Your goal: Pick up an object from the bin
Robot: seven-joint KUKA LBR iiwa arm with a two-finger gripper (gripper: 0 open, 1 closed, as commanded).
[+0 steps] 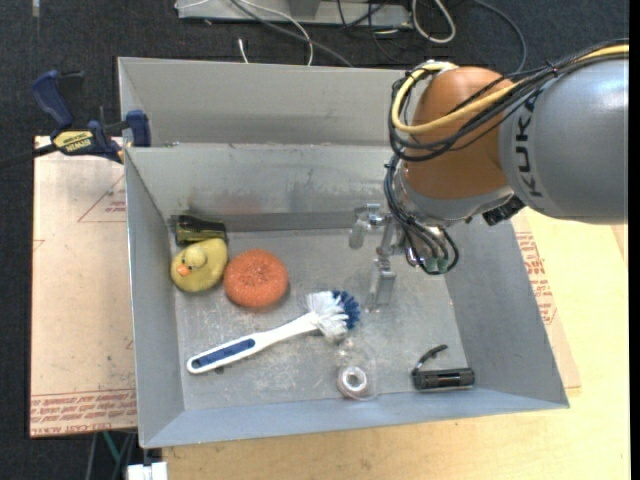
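My gripper (380,290) hangs low in the middle of the bin, its tip just above the floor. Just left of and below it lies the blue-and-white bristle head of a dish brush (270,336), whose white handle with a blue grip runs toward the bin's front left. A small clear ring (352,379) lies on the floor in front of the gripper, near the front wall. A black clip-like piece (442,375) lies to the front right.
At the left wall a yellow rubber duck (199,266) sits next to an orange scrub ball (256,279), with a dark object (199,229) behind the duck. The arm's orange cover and cables hang over the bin's back right.
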